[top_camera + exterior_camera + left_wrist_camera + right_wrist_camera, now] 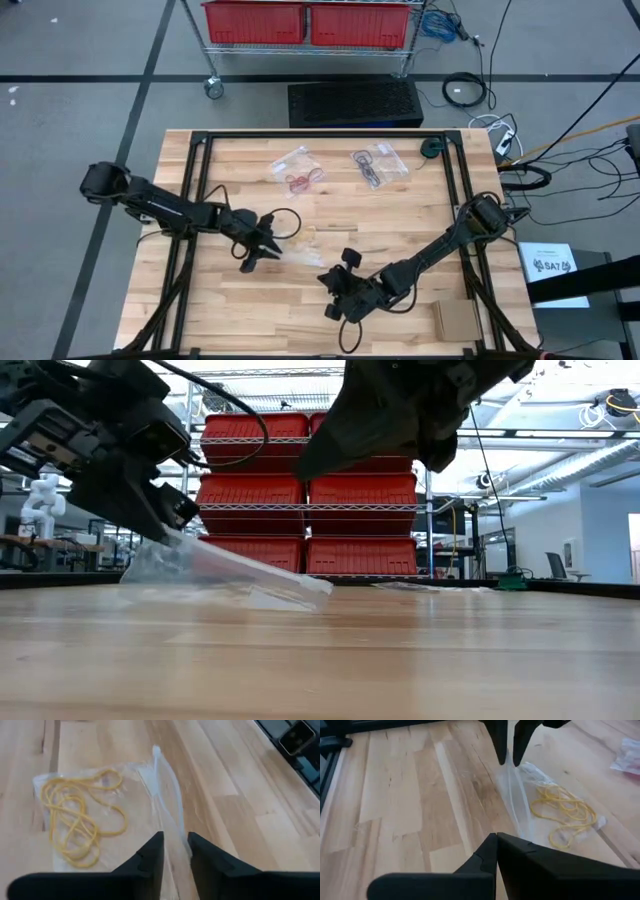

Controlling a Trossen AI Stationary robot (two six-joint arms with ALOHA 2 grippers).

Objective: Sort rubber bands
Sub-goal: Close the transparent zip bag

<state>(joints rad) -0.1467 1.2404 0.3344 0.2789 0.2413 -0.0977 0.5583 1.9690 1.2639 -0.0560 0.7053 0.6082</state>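
Inside clear bag (150, 795), yellow rubber bands (75, 822), tangled

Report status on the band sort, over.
Left gripper open around the edge of the clear bag, one corner lifted. Yellow rubber bands inside the bag. Right gripper shut, hovering close by. Nothing in the way.

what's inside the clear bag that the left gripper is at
Yellow rubber bands, a loose tangle of loops, lie inside the clear bag on the wooden table. The left gripper straddles the bag's raised edge, which runs between its fingers. Nothing else shows inside.
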